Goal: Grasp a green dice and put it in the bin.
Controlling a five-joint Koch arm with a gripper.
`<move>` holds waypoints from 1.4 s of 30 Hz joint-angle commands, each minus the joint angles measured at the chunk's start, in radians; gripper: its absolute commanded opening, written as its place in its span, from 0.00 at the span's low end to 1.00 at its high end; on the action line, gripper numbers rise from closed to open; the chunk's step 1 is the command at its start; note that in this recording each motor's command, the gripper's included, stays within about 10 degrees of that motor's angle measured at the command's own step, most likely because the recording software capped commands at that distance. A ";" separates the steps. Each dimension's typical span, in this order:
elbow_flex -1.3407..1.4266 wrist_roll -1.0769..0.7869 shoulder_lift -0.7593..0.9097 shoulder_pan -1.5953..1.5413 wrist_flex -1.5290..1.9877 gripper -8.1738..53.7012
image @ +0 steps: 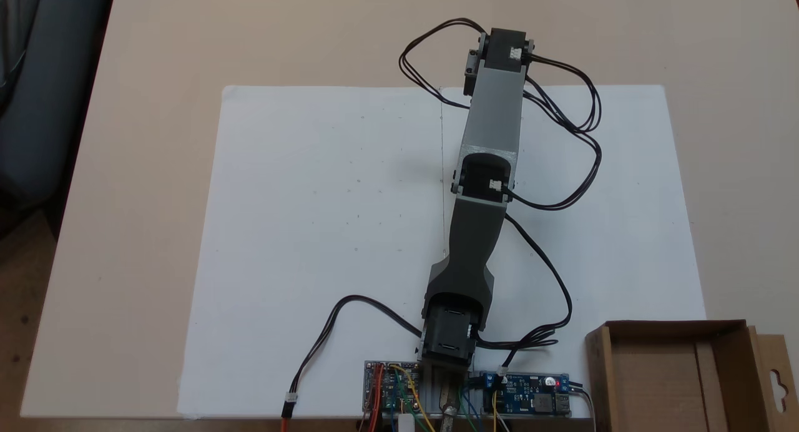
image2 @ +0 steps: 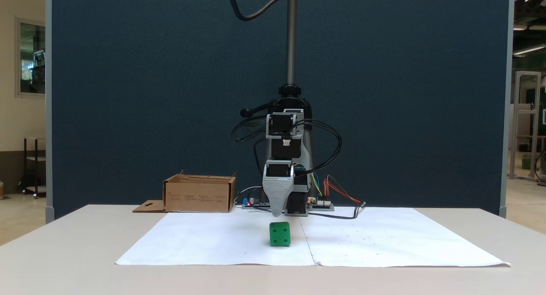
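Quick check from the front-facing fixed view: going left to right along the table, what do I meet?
The bin's flat side flap → the bin → the green dice, lying on the white paper with the gripper just above it → the orange wires by the arm's base.

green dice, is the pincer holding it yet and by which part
No. The green dice sits on the white paper, with the pincer poised just above it, not gripping it.
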 commanded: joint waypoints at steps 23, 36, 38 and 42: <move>0.058 -0.046 -0.002 0.021 -0.123 0.88; 0.215 -0.075 0.028 0.040 -0.250 0.88; 0.213 -0.075 0.028 0.038 -0.261 0.88; 0.216 -0.097 0.028 0.037 -0.268 0.88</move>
